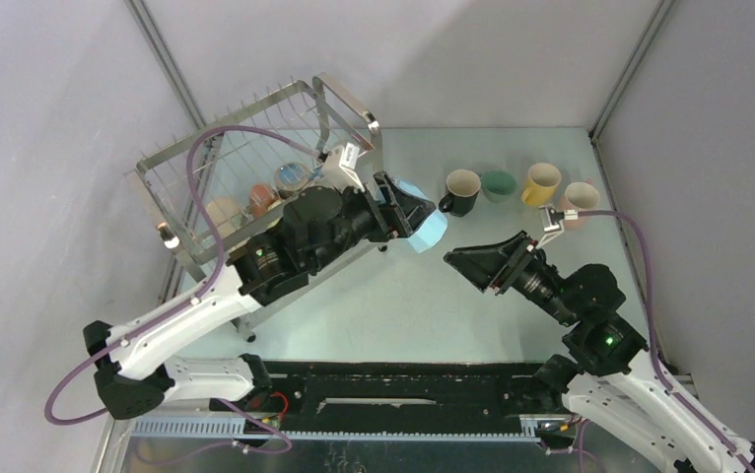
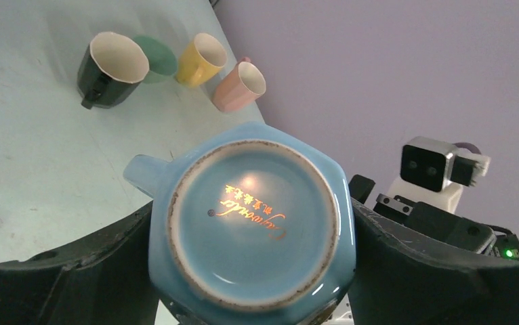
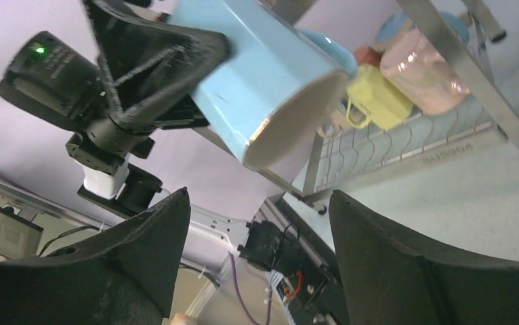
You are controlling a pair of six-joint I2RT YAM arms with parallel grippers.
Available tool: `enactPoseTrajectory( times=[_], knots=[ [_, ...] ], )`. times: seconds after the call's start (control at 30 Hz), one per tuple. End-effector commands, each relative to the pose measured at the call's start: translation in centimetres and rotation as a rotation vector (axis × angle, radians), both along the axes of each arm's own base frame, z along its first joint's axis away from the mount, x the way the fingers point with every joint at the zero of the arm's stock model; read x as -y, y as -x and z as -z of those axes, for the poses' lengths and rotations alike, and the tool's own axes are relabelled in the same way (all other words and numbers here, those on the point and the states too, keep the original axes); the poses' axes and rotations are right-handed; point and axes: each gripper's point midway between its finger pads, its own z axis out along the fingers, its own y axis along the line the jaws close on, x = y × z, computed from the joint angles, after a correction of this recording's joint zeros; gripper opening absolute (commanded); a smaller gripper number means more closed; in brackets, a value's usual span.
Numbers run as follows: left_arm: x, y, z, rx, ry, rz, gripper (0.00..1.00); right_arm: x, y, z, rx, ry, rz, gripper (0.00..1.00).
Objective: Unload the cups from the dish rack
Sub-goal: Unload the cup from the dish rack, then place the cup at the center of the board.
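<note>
A light blue cup [image 1: 425, 227] hangs in the air just right of the dish rack [image 1: 352, 102], and my left gripper [image 1: 405, 212] is shut on it. In the left wrist view its base [image 2: 253, 217] fills the space between both fingers. My right gripper [image 1: 459, 257] is open and empty, a short gap from the cup's mouth [image 3: 297, 115]. A black cup [image 1: 460, 191], a green cup [image 1: 498, 184], a yellow cup [image 1: 541, 183] and a pink cup [image 1: 581, 200] stand in a row on the table. Inside the rack [image 3: 446, 51] lie a yellow cup [image 3: 379, 98] and a pink cup [image 3: 423, 64].
More cups sit in the rack's lower tier, a beige one [image 1: 224, 212] and an orange-red one [image 1: 262, 197]. The left arm stretches across the rack's front. Grey walls close in the table at the back and the right.
</note>
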Motion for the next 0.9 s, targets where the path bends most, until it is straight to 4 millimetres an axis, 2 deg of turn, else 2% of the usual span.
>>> enactPoseTrajectory(
  times=[0.0, 0.23, 0.47, 0.87],
  knots=[
    [0.3, 0.6, -7.3, 0.015, 0.231, 0.031, 0.20, 0.9, -0.9, -4.3, 0.167, -0.043, 0.098, 0.81],
    [1.8, 0.3, -8.1, -0.039, 0.313, 0.081, 0.20, -0.1, -2.3, -5.4, 0.211, -0.020, 0.121, 0.80],
    [2.5, -0.8, -8.2, -0.081, 0.375, 0.088, 0.20, -0.9, -2.6, -7.4, 0.270, -0.036, 0.099, 0.77],
    [4.0, -1.1, -8.2, -0.140, 0.490, 0.133, 0.18, -1.6, -3.2, -8.2, 0.258, -0.091, 0.082, 0.53]
  ],
)
